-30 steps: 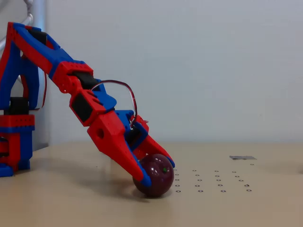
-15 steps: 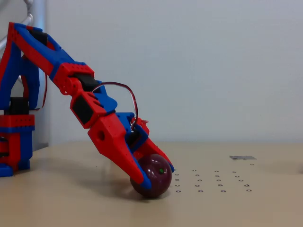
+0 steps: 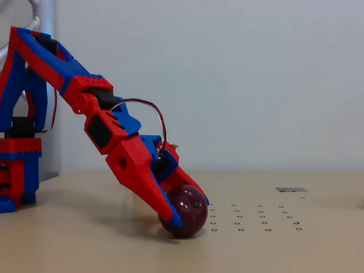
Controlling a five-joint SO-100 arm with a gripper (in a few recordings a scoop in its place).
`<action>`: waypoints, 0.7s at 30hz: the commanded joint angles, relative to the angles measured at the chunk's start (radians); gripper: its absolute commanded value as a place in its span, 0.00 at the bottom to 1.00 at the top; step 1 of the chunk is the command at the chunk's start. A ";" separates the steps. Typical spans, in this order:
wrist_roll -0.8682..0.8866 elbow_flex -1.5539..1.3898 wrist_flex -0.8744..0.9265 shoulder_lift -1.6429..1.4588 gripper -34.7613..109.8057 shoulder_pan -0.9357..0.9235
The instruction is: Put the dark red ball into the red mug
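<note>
The dark red ball (image 3: pixel 186 211) sits on the tan table (image 3: pixel 296 250) in the fixed view, low and a little left of centre, its glossy maroon skin showing a tiny green dot toward its upper right. It touches the tabletop and casts a soft shadow beneath and to its left.

The gripper (image 3: pixel 187 209) is down on the ball, its two red and blue fingers (image 3: pixel 165 206) lying against the ball's near and far sides, one crossing its left front face and the other curving over the top behind it. The jaws are closed around the ball, grasping it where it rests.

From there the arm (image 3: pixel 85 94) runs up and to the left: the red wrist block slopes steeply down toward the ball, a red cable loops above it, and the blue and red forearm climbs to a high elbow near the left edge. The base (image 3: pixel 20 165) stands upright at the far left of the table.

To the right of the ball, rows of small ring marks (image 3: pixel 256 219) dot the tabletop, and farther right a flat grey patch (image 3: pixel 291 189) lies on the surface.
</note>
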State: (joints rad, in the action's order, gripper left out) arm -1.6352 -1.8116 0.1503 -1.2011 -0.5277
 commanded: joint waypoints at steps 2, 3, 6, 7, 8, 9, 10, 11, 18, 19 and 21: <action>-0.012 0.038 -0.029 -0.035 0.52 -0.026; -0.015 0.034 -0.029 -0.035 0.52 -0.029; -0.017 0.028 -0.029 -0.035 0.52 -0.038; -0.018 0.026 -0.029 -0.035 0.52 -0.040; -0.018 0.025 -0.029 -0.035 0.52 -0.041; -0.014 0.025 -0.029 -0.035 0.52 -0.041; -0.012 0.025 -0.029 -0.034 0.52 -0.043; -0.011 0.023 -0.029 -0.034 0.52 -0.043; -0.009 -0.002 -0.029 -0.035 0.52 -0.055; -0.006 -0.006 -0.029 -0.037 0.52 -0.057; -0.006 -0.018 -0.029 -0.038 0.52 -0.066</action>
State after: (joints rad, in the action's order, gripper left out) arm -1.6352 -1.8530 0.1503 -1.1965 -0.5722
